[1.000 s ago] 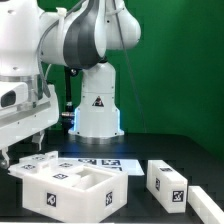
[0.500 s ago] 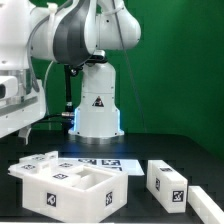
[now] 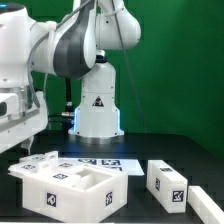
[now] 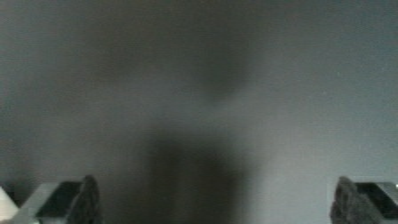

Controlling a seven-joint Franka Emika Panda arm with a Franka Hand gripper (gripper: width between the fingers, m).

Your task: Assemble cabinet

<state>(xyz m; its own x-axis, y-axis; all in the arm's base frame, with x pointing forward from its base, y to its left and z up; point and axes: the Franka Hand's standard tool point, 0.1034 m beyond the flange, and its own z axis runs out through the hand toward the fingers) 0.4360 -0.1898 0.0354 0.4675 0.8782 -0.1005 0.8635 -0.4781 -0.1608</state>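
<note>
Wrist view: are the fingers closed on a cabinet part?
No, the fingers stand wide apart, with only a blurred dark background showing between them.

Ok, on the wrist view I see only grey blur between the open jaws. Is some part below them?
Observer: No, only the table top. The jaws hang beyond the box's end at the exterior view's left; I see no touch.
Operator: Are other parts loose?
Observer: A block stands at the exterior view's right of the box, apart from it.
Operator: And behind the box?
Observer: The marker board lies flat there.
</note>
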